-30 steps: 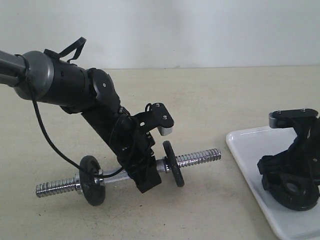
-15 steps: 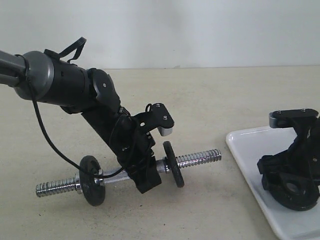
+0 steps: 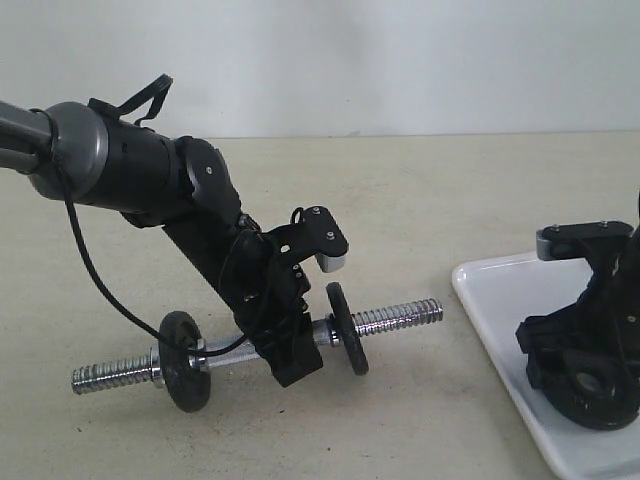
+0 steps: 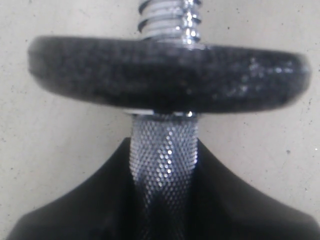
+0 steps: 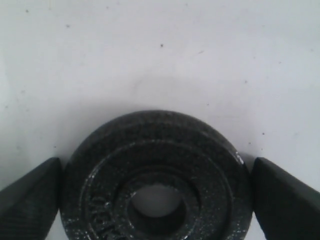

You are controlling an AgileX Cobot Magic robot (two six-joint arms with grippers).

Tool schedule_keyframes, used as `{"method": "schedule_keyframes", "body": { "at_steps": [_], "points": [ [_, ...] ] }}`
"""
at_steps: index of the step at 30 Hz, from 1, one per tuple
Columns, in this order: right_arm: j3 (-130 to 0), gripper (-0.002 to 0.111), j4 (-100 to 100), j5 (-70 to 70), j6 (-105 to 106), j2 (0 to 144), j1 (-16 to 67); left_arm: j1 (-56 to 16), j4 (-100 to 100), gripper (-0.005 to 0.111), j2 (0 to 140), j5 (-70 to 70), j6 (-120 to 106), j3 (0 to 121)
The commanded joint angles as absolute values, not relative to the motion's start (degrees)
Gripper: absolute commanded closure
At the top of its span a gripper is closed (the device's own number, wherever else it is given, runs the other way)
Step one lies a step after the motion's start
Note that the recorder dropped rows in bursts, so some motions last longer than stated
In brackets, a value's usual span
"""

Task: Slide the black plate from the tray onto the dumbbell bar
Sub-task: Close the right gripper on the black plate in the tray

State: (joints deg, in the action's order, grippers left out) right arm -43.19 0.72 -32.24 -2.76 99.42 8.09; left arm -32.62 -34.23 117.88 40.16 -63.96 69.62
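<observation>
One grasp is being set up: the black plate [image 5: 155,150], flat in the tray [image 3: 490,300], is straddled by the right end effector [image 5: 157,195], not yet closed. The dumbbell bar [image 3: 395,316] is clamped by the left end effector [image 3: 292,362]. Closing, then lifting, is required.

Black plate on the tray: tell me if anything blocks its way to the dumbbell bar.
Nothing visible does. Bare table separates the tray from the threaded end of the dumbbell bar, free up to a mounted disc. The right gripper straddles the black plate.
</observation>
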Motion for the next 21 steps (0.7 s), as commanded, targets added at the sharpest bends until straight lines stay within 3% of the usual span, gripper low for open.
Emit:
{"method": "schedule_keyframes", "body": {
  "at_steps": [1, 5, 21],
  "points": [
    [-42.95, 0.027, 0.5, -35.28, -1.4, 99.92, 7.92, -32.63, -31.95, 0.099, 119.66, 42.08, -64.05, 68.28],
    [-42.95, 0.016, 0.5, -35.34, -1.4, 99.92, 7.92, -32.63, -31.95, 0.099, 119.66, 42.08, -64.05, 68.28],
    [-44.07, 0.016, 0.5, -38.79, -1.67, 100.04, 7.92, -32.63, -31.95, 0.099, 119.66, 42.08, -64.05, 68.28]
  ]
}}
